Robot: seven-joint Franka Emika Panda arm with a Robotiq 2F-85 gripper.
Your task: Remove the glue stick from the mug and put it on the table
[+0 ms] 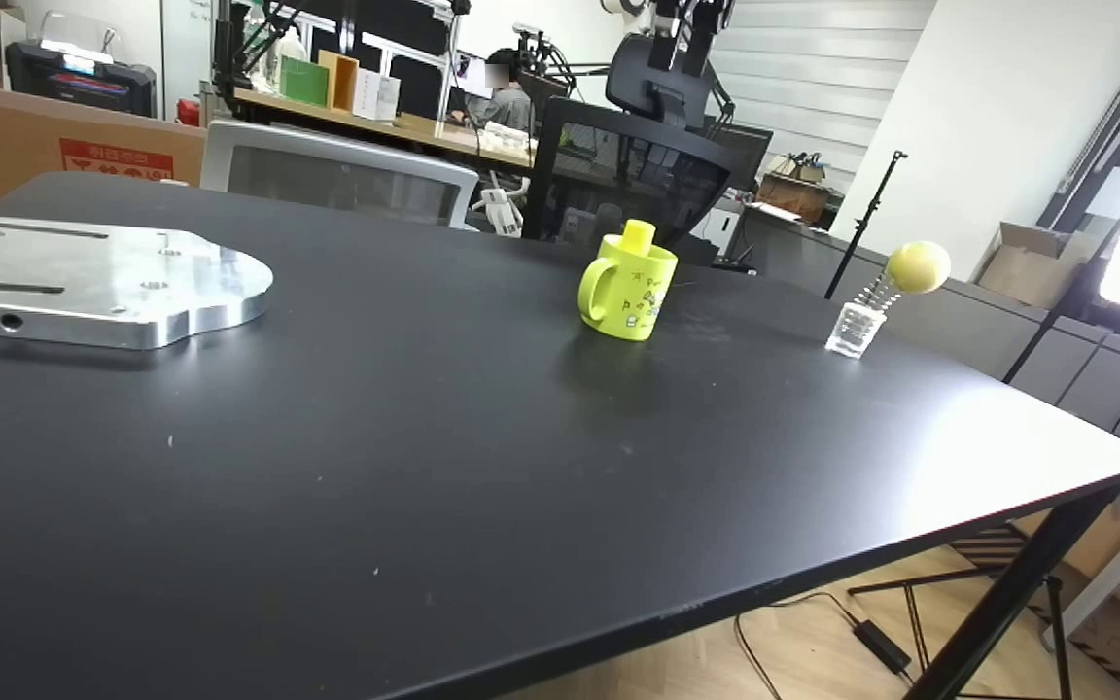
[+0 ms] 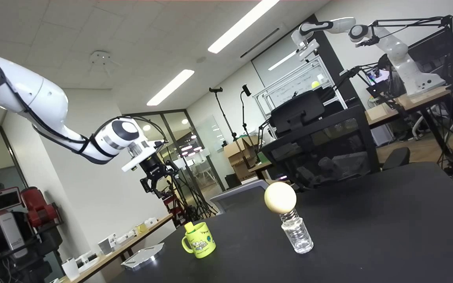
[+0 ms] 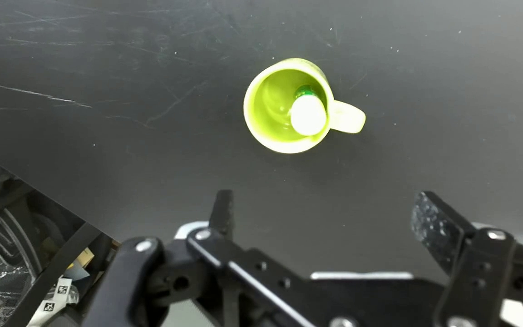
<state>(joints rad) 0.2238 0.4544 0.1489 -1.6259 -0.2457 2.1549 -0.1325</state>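
Note:
The lime-green mug stands upright on the black table in both exterior views. The glue stick stands inside it, its yellow end above the rim in both exterior views. In the wrist view the glue stick leans at the handle side of the mug. Its top looks white from glare, with a dark green band; its lower part is hidden. My gripper is open and empty, well above the mug, in the wrist view and both exterior views.
A yellow ball on a clear bottle is on the table beside the mug. A flat silver metal plate lies on its opposite side. Chairs stand at the table's edge.

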